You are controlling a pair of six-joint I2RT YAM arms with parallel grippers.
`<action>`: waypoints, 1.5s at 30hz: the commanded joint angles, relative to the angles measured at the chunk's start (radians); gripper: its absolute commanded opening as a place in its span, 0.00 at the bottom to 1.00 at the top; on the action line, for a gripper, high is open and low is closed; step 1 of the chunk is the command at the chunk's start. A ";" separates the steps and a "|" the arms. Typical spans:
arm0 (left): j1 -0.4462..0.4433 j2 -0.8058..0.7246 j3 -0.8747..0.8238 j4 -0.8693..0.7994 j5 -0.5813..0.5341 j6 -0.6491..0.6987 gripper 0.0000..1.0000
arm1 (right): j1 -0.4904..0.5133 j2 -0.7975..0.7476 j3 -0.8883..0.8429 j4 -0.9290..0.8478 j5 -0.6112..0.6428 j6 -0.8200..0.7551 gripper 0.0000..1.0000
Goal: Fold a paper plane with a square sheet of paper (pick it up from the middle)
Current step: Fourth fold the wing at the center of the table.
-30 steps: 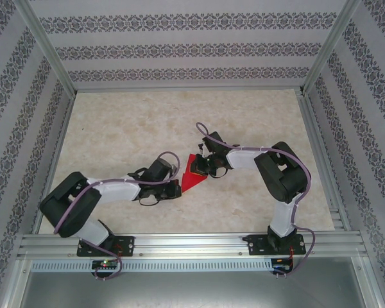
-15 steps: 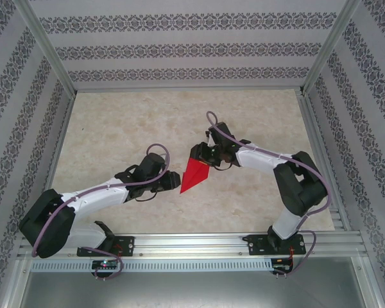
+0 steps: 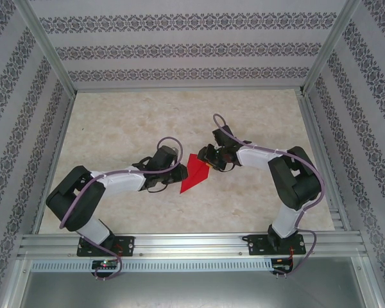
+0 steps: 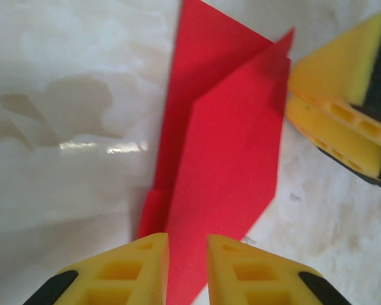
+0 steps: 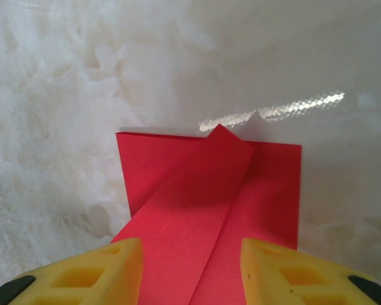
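The red sheet of paper (image 3: 194, 172) lies on the marble table, folded into a pointed kite shape with its tip toward the near left. In the left wrist view the paper (image 4: 228, 146) shows overlapping folded flaps. My left gripper (image 3: 178, 172) sits at its left edge. Its jaws (image 4: 187, 240) stand narrowly apart over the paper's near end and grip nothing. My right gripper (image 3: 209, 160) is at the paper's far right end. Its open jaws (image 5: 190, 244) straddle the paper (image 5: 209, 203) and its raised centre flap. The right gripper's yellow fingers (image 4: 343, 95) appear in the left wrist view.
The marble tabletop (image 3: 179, 122) is bounded by patterned walls and aluminium frame posts. A metal rail (image 3: 192, 244) carrying both arm bases runs along the near edge. Free surface lies beyond and on both sides of the paper.
Both grippers were shut at the paper and have opened. The left arm swung away to the left and has come back to the paper's edge. The right gripper shifted slightly right.
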 commanded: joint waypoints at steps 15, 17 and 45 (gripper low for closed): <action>0.053 0.102 0.000 0.095 0.061 -0.041 0.27 | 0.028 0.067 0.064 0.005 -0.036 0.016 0.39; 0.052 0.113 -0.002 0.100 0.067 -0.043 0.27 | 0.029 0.072 0.065 0.009 -0.049 0.017 0.39; 0.054 0.079 -0.028 0.169 0.097 -0.003 0.38 | 0.015 0.039 0.022 0.002 -0.022 0.057 0.42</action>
